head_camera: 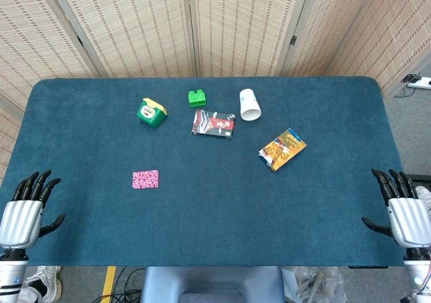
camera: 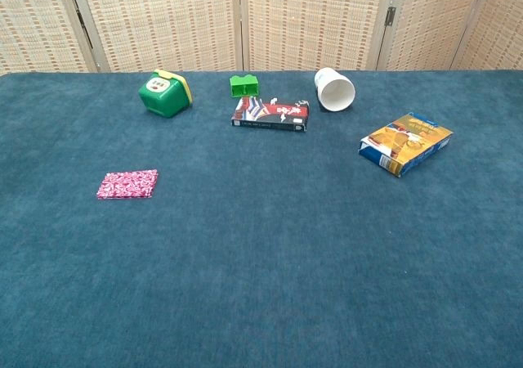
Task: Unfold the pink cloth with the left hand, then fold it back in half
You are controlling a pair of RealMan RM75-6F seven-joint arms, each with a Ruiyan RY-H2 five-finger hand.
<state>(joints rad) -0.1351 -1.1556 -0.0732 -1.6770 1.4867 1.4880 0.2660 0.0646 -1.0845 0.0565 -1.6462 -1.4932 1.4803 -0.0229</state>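
Nothing is done yet: the pink cloth [head_camera: 145, 179] lies folded on the table [head_camera: 202, 209], untouched (left hand [head_camera: 21, 212] near-left, fingers spread, empty).

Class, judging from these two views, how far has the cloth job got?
Nothing is done: the pink cloth lies folded on the table. Nothing is in hand; the left hand and right hand are open at the near edge. Unfolding and refolding remain.
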